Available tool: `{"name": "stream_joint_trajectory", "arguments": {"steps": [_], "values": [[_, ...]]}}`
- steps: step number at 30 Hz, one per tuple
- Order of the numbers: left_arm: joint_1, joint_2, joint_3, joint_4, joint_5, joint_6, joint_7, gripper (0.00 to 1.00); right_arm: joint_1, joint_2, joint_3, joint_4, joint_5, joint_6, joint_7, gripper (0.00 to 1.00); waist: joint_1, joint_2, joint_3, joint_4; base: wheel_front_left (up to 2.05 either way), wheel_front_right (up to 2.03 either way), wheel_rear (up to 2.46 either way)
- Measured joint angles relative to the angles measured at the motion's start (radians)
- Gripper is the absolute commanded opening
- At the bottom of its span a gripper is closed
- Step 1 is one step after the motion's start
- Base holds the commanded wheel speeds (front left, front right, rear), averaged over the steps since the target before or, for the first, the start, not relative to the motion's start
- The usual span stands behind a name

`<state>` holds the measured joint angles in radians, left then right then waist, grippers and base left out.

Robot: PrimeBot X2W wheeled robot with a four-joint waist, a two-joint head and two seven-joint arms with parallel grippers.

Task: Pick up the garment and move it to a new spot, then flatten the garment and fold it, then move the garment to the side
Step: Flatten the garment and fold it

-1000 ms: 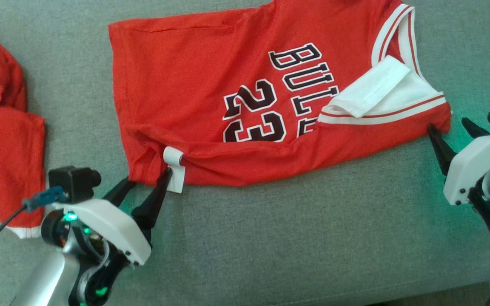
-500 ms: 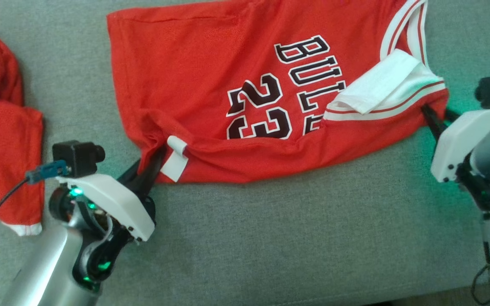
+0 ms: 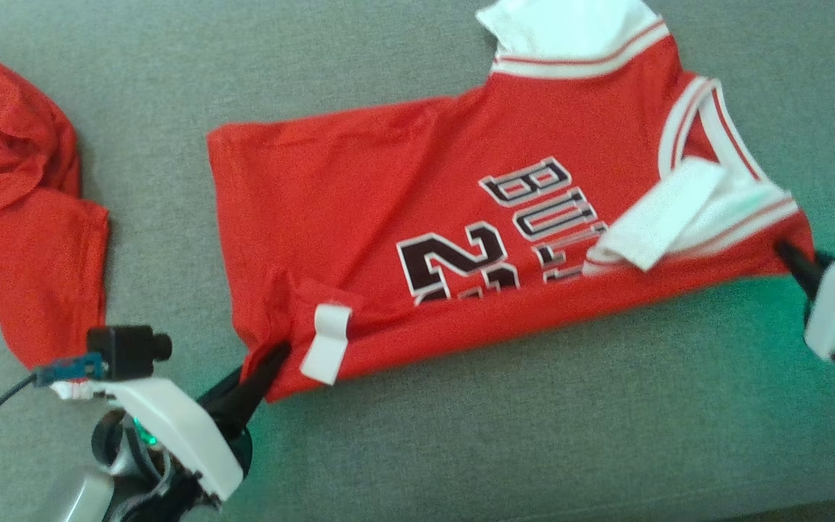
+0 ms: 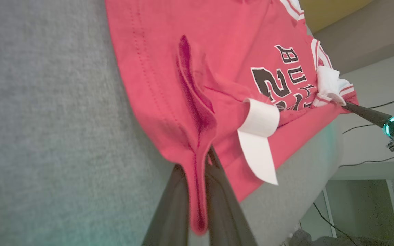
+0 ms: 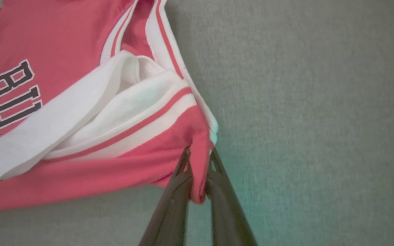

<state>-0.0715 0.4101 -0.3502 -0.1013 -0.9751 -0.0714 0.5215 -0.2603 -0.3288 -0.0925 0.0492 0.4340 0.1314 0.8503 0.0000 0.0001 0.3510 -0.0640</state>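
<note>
A: Entry one, the task piece?
B: Red jersey [image 3: 403, 203], spread across the middle of the grey cushion [image 3: 533, 435], near side well back from the cushion's front edge.

A: Entry two, the pincers?
B: Left gripper [image 3: 272, 359], clamped on the hem corner toward the cushion's left end. Right gripper [image 3: 794, 257], closed on the shoulder corner toward the cushion's right end. Each bite takes only a thin pleat of cloth.

A: Hazards?
B: A pull could slip either corner free, since so little fabric is pinched. The hem is bunched into a ridge by the left pinch, so it may crease under on the cushion. The white sleeve panel [image 3: 653, 225] lies flipped over the lettering and would be trapped in any fold.

A: Other items, obstructions?
B: White tag [image 3: 327, 344], loose at the hem. Second red garment [image 3: 33, 239], crumpled at the cushion's far left, close to the left arm; it could snag on a sideways move.
</note>
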Motion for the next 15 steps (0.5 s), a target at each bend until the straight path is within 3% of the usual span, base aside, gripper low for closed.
{"name": "stream_joint_trajectory", "arguments": {"steps": [7, 8, 9, 10, 15], "values": [[0.115, 0.021, -0.013, -0.021, -0.038, 0.000, 0.026, 0.00, 0.238, -0.008, -0.050, -0.110, 0.057, 0.000, 0.104, 0.00, 0.0000, 0.0000, -0.016, 0.008, 0.00, 0.00, 0.00], [0.126, 0.020, -0.017, -0.012, -0.032, 0.000, 0.018, 0.13, 0.254, -0.005, -0.048, -0.113, 0.054, 0.000, 0.104, 0.23, 0.0000, 0.0000, -0.017, 0.006, 0.00, 0.00, 0.00], [0.133, 0.016, -0.021, -0.006, -0.023, 0.000, 0.004, 0.53, 0.263, -0.002, -0.046, -0.115, 0.047, 0.000, 0.100, 0.76, 0.0000, 0.0000, -0.019, 0.005, 0.00, 0.00, 0.00], [0.137, 0.015, -0.025, -0.002, -0.010, 0.000, -0.008, 1.00, 0.267, 0.000, -0.046, -0.116, 0.043, 0.000, 0.097, 1.00, -0.0001, 0.0000, -0.022, 0.004, 0.00, 0.00, 0.00], [0.165, 0.019, -0.026, -0.027, 0.055, 0.012, -0.075, 1.00, 0.272, -0.013, -0.049, -0.169, 0.041, 0.000, 0.086, 1.00, -0.0001, 0.0000, -0.042, -0.002, 0.00, 0.00, 0.00]]}}
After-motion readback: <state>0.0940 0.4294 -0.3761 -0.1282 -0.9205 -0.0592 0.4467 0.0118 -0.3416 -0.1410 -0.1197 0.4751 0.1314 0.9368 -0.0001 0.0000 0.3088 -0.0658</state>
